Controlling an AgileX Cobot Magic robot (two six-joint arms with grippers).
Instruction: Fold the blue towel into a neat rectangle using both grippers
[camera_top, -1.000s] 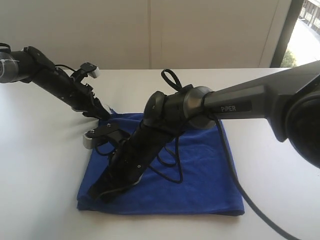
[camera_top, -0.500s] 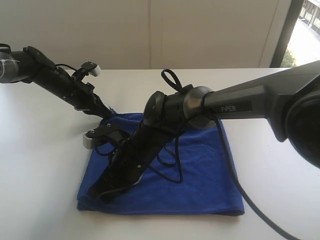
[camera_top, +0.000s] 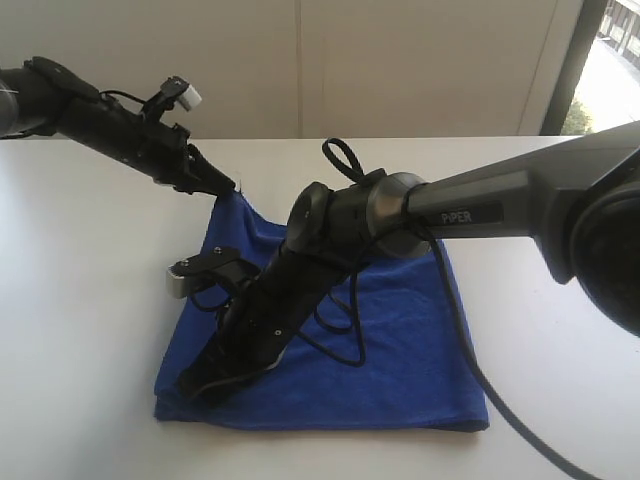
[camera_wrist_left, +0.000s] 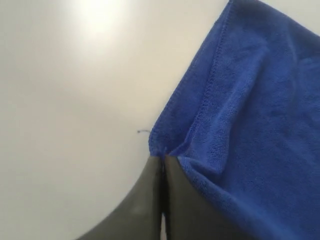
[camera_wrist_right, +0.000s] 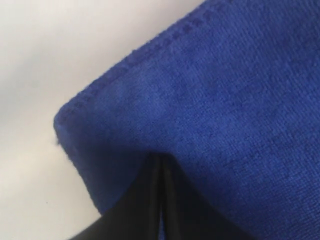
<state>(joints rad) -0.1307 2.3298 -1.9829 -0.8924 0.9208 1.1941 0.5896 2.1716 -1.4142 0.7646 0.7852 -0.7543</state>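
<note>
The blue towel (camera_top: 400, 340) lies on the white table (camera_top: 80, 330). My left gripper (camera_top: 232, 188) is shut on its far left corner and holds that corner raised off the table. In the left wrist view the jaws (camera_wrist_left: 162, 159) pinch the hemmed corner of the towel (camera_wrist_left: 250, 125), with a loose thread (camera_wrist_left: 142, 131) beside it. My right arm reaches across the cloth to the near left corner. There my right gripper (camera_top: 192, 385) sits low, shut on the cloth. In the right wrist view its tips (camera_wrist_right: 159, 159) are buried in the towel (camera_wrist_right: 225, 100), just inside the corner.
The right arm's black cables (camera_top: 340, 330) loop over the towel's middle. A pale wall stands behind the table's far edge, and a window (camera_top: 610, 60) is at the far right. Bare table (camera_wrist_left: 65, 100) lies left of the towel.
The left gripper has shut on the far left corner and risen up and back, pulling the corner off the table. The right arm has not moved.
</note>
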